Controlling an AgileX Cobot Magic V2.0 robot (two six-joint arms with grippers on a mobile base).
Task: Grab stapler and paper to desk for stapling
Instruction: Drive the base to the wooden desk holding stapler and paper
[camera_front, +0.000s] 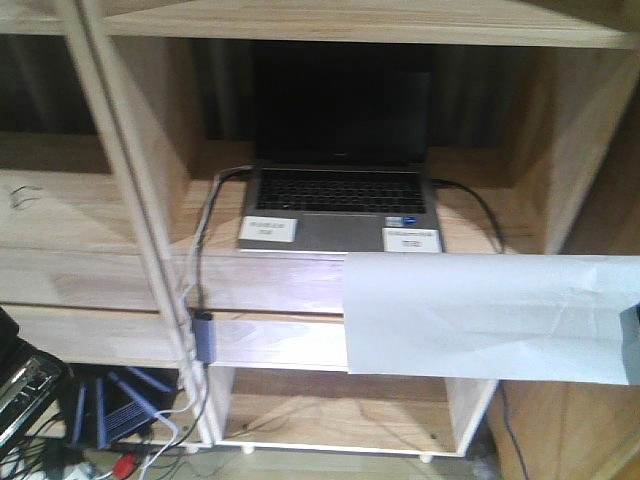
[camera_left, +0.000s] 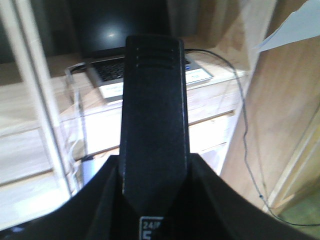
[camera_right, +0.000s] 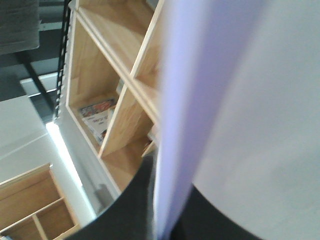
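Note:
My left gripper (camera_left: 155, 175) is shut on the black stapler (camera_left: 155, 110), which stands up lengthwise between the jaws and fills the middle of the left wrist view; no orange-red patch shows. My right gripper (camera_right: 165, 210) is shut on the edge of the white paper (camera_right: 260, 100). In the front view the paper (camera_front: 480, 315) hangs in the air in front of the shelf unit, stretching left from the right gripper (camera_front: 632, 325) at the right edge. A corner of the paper (camera_left: 295, 30) shows in the left wrist view. The desk top is out of view.
A light wood shelf unit (camera_front: 120, 280) faces me. An open laptop (camera_front: 340, 190) with two white labels (camera_front: 268, 229) sits on its shelf. Black cables run down to a grey adapter (camera_front: 203, 335). Blue-black devices (camera_front: 110, 405) and cables lie at the lower left. A wooden panel (camera_front: 600, 200) stands at right.

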